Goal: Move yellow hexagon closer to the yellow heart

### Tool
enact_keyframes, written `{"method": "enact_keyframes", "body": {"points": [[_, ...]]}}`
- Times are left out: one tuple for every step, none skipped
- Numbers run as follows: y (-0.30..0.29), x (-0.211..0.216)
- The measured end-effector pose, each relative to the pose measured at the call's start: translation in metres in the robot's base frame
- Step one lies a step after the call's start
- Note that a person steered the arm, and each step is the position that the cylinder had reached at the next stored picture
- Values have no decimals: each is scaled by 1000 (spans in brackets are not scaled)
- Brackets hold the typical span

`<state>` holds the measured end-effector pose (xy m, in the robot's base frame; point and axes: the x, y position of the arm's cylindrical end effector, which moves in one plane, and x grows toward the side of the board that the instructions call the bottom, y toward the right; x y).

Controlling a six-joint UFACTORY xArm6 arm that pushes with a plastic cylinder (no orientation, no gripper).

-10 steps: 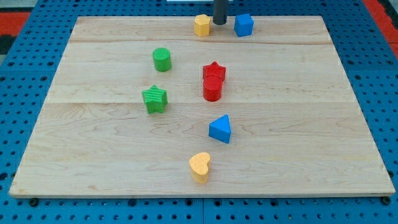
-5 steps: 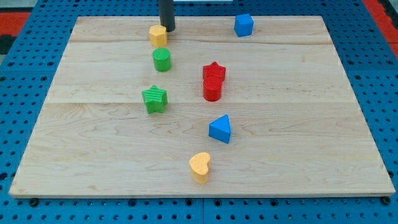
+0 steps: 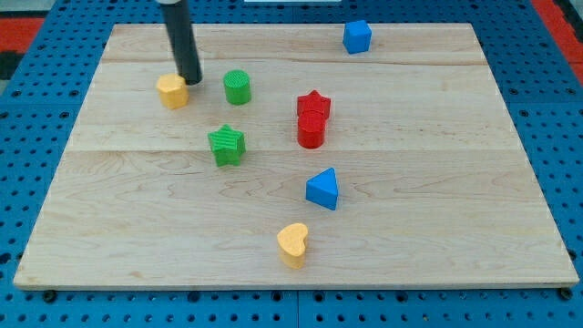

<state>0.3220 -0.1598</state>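
Observation:
The yellow hexagon (image 3: 171,91) sits on the wooden board at the upper left. My tip (image 3: 190,81) is right against its upper right side. The yellow heart (image 3: 293,243) lies near the view's bottom, at the centre, far from the hexagon. A green cylinder (image 3: 237,87) stands just right of my tip. A green star (image 3: 226,145) lies below and right of the hexagon, between it and the heart.
A red star (image 3: 313,104) and a red cylinder (image 3: 311,130) touch each other at the centre. A blue triangle (image 3: 322,189) lies above and right of the heart. A blue cube (image 3: 357,36) sits near the board's top edge (image 3: 291,25).
My tip has moved left and down the view, pushing the yellow hexagon from the top centre to the upper left, past the green cylinder. The other blocks have not moved.

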Motion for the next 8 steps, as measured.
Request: {"method": "enact_keyframes", "body": {"points": [[-13, 20], [-34, 31], [-50, 31], [-57, 31], [-58, 31], [-58, 31], [-56, 31], [-56, 48]]}}
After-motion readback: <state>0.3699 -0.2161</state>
